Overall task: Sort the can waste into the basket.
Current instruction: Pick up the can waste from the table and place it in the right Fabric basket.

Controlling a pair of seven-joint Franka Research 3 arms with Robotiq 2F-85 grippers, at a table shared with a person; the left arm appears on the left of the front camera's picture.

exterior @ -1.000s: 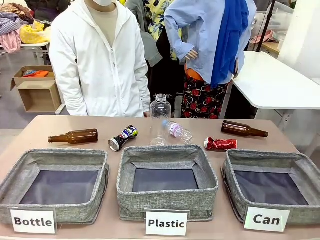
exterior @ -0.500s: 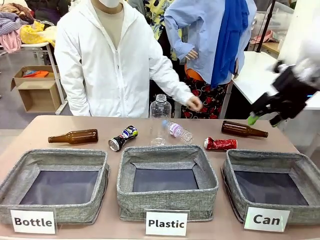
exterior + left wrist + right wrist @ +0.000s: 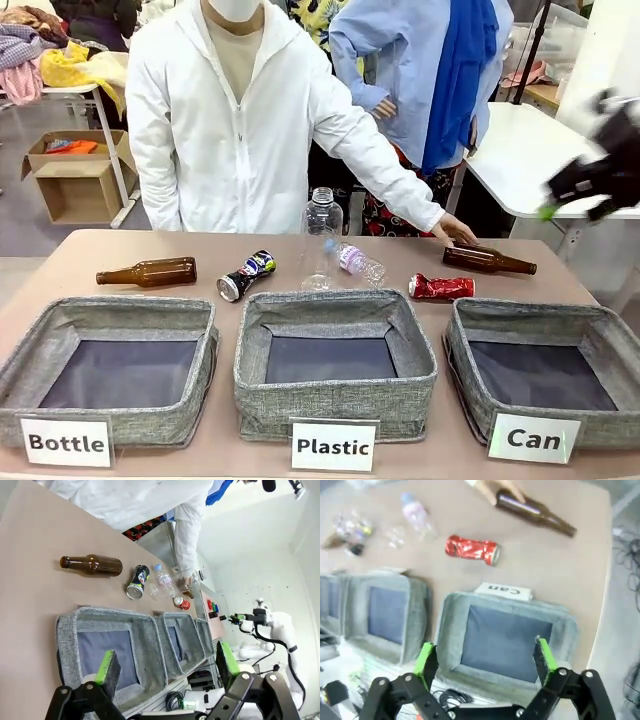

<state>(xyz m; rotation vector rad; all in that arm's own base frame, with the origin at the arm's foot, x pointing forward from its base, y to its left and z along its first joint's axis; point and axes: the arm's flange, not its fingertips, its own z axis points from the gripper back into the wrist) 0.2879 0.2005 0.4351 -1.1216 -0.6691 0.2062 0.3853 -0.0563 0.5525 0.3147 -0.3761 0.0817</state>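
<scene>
The left end effector [image 3: 167, 664] and right end effector [image 3: 484, 661] both hang wide open, the right above the basket [image 3: 530, 312] signed "Can". The crushed red can [image 3: 441, 288] lies on the counter [image 3: 100, 250] just behind that basket, the black can [image 3: 246, 276] well apart to the left. A person's hand [image 3: 455, 232] touches a brown bottle [image 3: 488, 260].

The left pincer [image 3: 167, 661] and the right pincer [image 3: 484, 656] both gape wide and empty, the right one held aloft.

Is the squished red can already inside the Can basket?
No, the red can lies on the table, just behind the far rim of the Can basket.
</scene>
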